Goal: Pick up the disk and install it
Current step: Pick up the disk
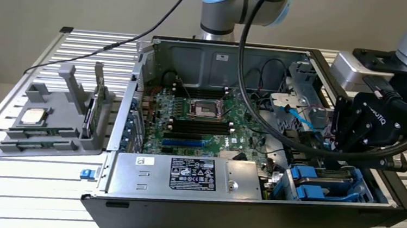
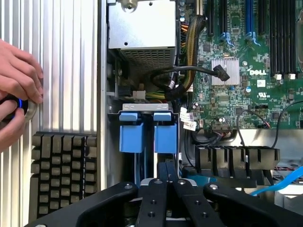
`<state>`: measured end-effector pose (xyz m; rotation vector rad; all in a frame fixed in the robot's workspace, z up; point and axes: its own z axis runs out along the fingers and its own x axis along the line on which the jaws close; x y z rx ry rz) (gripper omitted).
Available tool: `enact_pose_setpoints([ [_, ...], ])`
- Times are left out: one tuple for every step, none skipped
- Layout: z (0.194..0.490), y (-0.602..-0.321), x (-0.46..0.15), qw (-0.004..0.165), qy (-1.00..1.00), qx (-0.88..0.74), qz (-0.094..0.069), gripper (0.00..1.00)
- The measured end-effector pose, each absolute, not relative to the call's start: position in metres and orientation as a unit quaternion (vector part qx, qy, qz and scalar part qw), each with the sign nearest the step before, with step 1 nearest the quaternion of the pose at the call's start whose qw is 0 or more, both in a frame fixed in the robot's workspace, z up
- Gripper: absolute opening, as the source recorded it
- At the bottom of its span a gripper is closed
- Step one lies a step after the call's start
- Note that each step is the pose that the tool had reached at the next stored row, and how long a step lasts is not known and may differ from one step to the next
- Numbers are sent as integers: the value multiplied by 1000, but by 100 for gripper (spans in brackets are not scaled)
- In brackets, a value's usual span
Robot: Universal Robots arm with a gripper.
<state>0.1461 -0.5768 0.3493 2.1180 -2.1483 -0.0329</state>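
Note:
My gripper hangs over the drive bay at the front corner of the open computer case, on the exterior view's right. In the wrist view its fingers stand shut together with nothing between them, the gripper pointing at the disk's blue carrier. That carrier sits down in the bay, with two blue tabs showing side by side. The disk's metal body is hidden inside the bay.
A hand holds a small round object beside the case. The power supply, motherboard and a blue cable lie inside the case. A grey tray holds a square chip and an upright card.

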Motion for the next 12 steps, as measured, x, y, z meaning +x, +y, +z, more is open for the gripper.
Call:
enact_pose_setpoints([
  [352,-577,146,63,-711,701,-12,11],
  [354,-577,146,64,-711,701,-12,11],
  [357,-577,146,65,-710,701,-13,11],
  [359,-577,146,65,-710,701,-14,11],
  [361,-577,146,66,-710,701,-14,11],
  [363,-577,146,66,-710,701,-15,11],
  [365,-577,146,67,-710,701,-15,11],
  [366,-577,146,67,-710,701,-15,11],
  [367,-577,146,67,-710,701,-16,11],
  [367,-577,146,67,-710,701,-16,11],
  [368,-577,146,68,-710,701,-16,11],
  [369,-577,146,68,-710,701,-16,11],
])
